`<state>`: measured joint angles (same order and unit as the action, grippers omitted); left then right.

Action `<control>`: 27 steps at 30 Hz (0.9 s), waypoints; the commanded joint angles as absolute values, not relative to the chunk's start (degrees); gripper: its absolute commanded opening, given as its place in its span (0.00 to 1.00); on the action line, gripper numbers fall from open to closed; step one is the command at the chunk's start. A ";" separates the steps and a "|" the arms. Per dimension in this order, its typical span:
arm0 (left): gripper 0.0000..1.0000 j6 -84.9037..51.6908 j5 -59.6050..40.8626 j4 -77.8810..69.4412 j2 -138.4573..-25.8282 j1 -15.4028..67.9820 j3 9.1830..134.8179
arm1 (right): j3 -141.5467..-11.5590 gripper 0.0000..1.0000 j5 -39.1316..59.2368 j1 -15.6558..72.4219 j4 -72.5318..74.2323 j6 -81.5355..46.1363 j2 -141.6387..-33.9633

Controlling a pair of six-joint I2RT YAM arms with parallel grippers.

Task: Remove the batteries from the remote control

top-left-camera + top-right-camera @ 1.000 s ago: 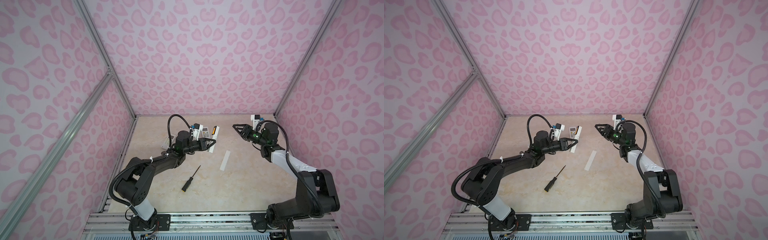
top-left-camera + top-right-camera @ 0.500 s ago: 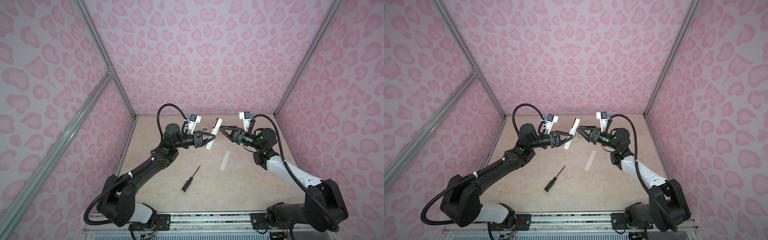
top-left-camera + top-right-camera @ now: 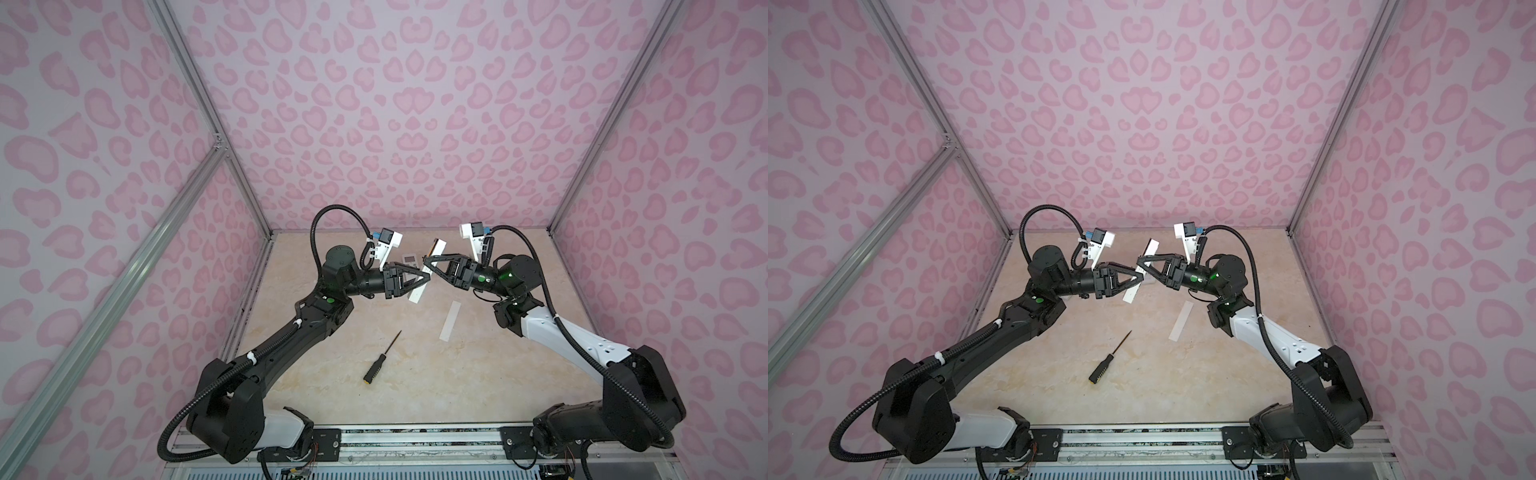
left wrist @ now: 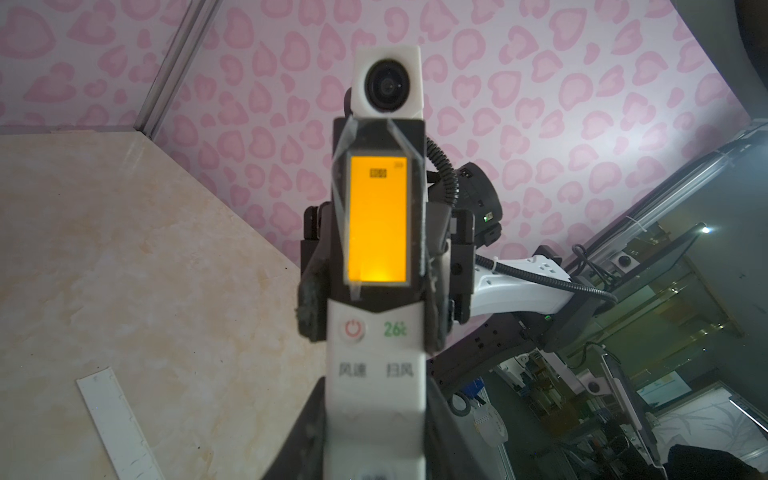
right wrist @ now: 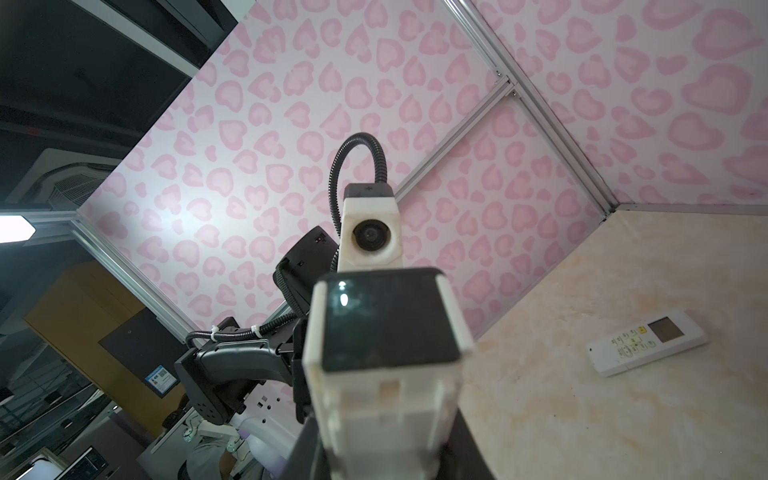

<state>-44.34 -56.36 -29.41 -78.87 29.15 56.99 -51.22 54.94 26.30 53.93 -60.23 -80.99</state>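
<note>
Holding the remote control [image 4: 376,353] up in the air over the middle of the bench [image 3: 478,374], both arms are working together. The left gripper [image 3: 420,278] is squeezing its lower half. The right gripper [image 3: 428,266] is clamping the upper half, with a finger pressing each long side by the orange screen [image 4: 377,220]. Two grips are stopping it from twisting, and I think that is letting one arm shift round to the back.

No batteries are showing anywhere. The screen is glowing, so they are probably sitting inside the remote control, on a side the cameras are not catching.

A thin white strip [image 3: 451,321] is lying flat toward the right side of the bench — maybe the battery lid, but I cannot tell. A screwdriver [image 3: 380,359] is lying nearer the front edge, and a second remote [image 5: 648,343] is resting by the far edge.

The bench is looking smooth and creamy, like marble. Pink walls [image 3: 395,104] with blobby spots are standing all around — shiny metal bars [image 3: 195,83] are running up the corners.
</note>
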 commanded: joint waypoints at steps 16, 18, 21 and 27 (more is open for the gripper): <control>0.72 -19.06 -38.55 4.69 -72.83 24.13 54.53 | -57.26 0.00 33.80 21.10 -2.19 -37.96 -73.39; 0.71 -15.19 -32.14 10.54 -70.93 23.99 53.71 | -60.92 0.00 26.23 23.07 -14.85 -31.29 -75.32; 0.69 -12.77 -25.08 15.54 -68.74 24.00 51.35 | -66.71 0.00 16.24 27.49 -28.10 -24.75 -80.74; 0.66 -14.47 -17.18 19.15 -64.17 24.00 43.52 | -74.56 0.00 7.98 35.05 -40.94 -19.62 -95.38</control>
<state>-15.22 -23.38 15.35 -65.58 24.03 45.56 -72.23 14.96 33.12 -28.91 -24.75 -91.07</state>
